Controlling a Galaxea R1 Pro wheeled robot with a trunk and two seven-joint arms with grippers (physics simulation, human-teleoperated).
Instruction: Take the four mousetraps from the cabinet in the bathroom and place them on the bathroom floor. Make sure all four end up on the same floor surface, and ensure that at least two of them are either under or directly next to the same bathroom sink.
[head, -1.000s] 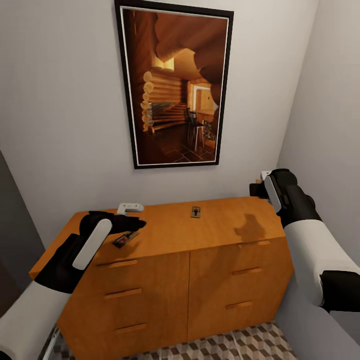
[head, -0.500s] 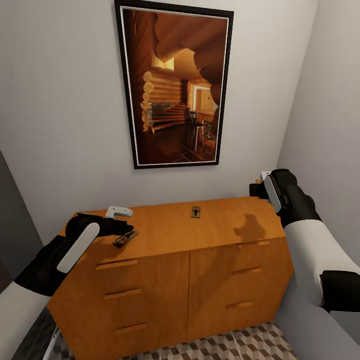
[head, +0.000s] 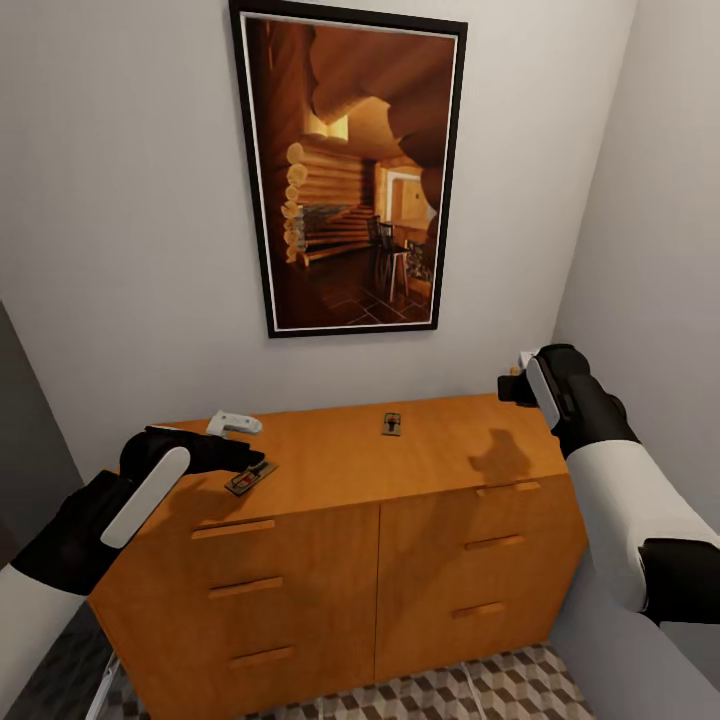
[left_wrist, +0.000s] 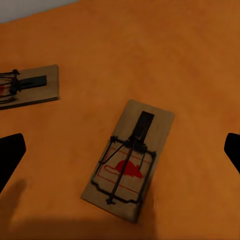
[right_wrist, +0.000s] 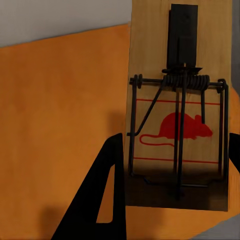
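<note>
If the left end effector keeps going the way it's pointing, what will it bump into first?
Most likely the mousetrap lying flat on the cabinet top. It sits between the open left end effector fingers, though the depth is hard to judge.

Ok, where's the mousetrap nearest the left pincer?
In the head view, that mousetrap lies on the cabinet top's left part, just beside the left pincer.

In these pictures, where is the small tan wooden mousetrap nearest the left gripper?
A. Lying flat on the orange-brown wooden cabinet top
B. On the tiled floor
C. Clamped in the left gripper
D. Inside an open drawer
A: the tan wooden mousetrap lies flat on the orange-brown cabinet top, between the open left gripper's fingertips, untouched.
</note>
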